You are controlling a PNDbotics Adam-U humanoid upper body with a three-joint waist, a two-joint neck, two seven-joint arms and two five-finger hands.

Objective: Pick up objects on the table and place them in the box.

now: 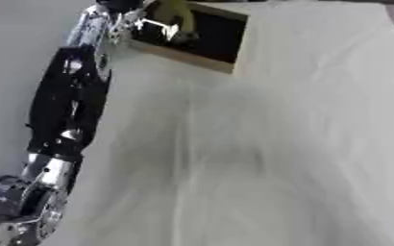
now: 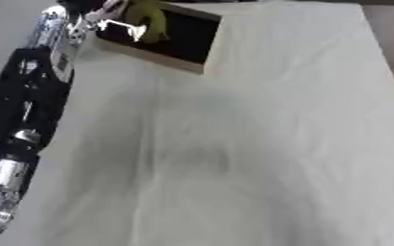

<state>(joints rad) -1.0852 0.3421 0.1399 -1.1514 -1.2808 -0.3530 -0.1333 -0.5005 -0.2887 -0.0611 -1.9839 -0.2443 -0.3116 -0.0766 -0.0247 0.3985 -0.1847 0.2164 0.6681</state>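
The left hand is reaching over the far-left box, fingers open beside a yellow-green object, while the bench is showing nothing else left.

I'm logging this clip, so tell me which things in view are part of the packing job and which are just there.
Part of the job:
- box
- yellow-green object in the box
- left hand, reaching into the box

Just there:
- white tablecloth

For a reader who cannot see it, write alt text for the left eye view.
The robot's left hand reaches over an open box at the table's far edge, with a yellow-green object at its fingers. The white cloth-covered table fills the rest.
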